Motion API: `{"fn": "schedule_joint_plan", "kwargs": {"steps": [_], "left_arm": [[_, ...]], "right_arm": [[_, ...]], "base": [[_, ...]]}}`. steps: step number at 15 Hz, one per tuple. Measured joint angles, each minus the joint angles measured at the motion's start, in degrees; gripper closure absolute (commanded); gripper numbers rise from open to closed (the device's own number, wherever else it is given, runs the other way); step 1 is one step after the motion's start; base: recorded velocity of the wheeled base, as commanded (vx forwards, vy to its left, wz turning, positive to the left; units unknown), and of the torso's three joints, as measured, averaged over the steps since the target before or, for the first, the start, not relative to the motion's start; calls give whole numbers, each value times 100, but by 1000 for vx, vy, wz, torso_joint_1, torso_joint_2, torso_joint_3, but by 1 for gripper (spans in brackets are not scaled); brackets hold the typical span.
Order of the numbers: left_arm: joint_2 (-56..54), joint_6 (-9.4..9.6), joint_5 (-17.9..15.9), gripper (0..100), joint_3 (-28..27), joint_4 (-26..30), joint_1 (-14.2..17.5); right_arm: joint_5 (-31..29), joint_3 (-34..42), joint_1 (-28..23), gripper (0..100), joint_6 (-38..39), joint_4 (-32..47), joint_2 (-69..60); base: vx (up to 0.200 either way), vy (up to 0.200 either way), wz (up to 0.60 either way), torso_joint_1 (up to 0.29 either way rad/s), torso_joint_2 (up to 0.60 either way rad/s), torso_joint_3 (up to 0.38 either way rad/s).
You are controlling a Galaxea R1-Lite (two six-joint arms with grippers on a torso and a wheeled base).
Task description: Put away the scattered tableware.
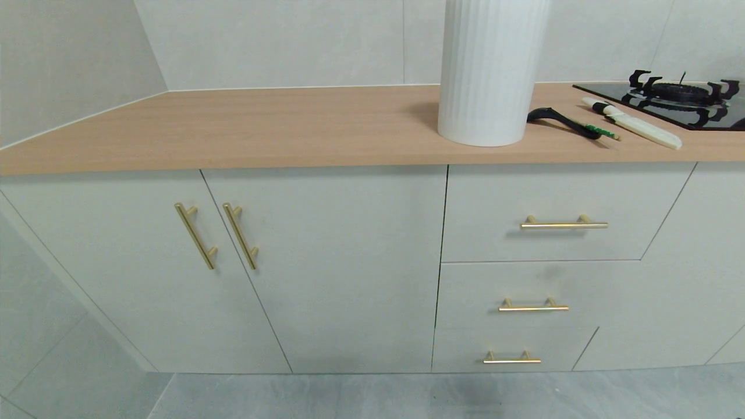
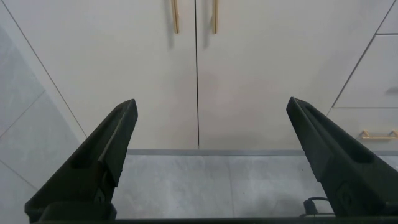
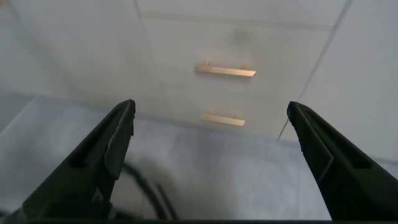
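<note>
On the wooden countertop (image 1: 262, 128) to the right lie a black-handled utensil (image 1: 561, 119) with a green tip and a white knife (image 1: 631, 123), both beside a tall white ribbed container (image 1: 489, 70). My left gripper (image 2: 210, 109) hangs low in front of the double cabinet doors (image 2: 197, 74), open with nothing between its fingers. My right gripper (image 3: 210, 112) hangs low before the lower drawers (image 3: 236, 56), also open and empty.
A black gas hob (image 1: 681, 99) sits at the counter's far right. Below the counter are two doors with gold handles (image 1: 215, 235) and three drawers with gold handles (image 1: 563, 223). Grey tiled floor (image 1: 372, 396) lies in front.
</note>
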Motion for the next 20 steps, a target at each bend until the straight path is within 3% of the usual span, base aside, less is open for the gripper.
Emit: {"fn": "schedule_joint_plan", "kwargs": {"steps": [3, 10, 16, 20], "left_arm": [[0, 0, 0, 0, 0, 0, -2], [0, 0, -2, 0, 0, 0, 0], [0, 4, -2, 0, -2, 0, -2], [0, 6, 0, 0, 0, 0, 0]], "right_arm": [[21, -514, 212, 0, -11, -189, 1538], [-23, -1330, 511, 0, 138, -2066, 4771], [-110, -1968, 461, 0, 113, -2398, 6443], [-505, -2050, 424, 0, 21, -3533, 7470]], "base": [[0, 0, 0, 0, 0, 0], [0, 0, 0, 0, 0, 0], [0, 0, 0, 0, 0, 0], [0, 0, 0, 0, 0, 0]]}}
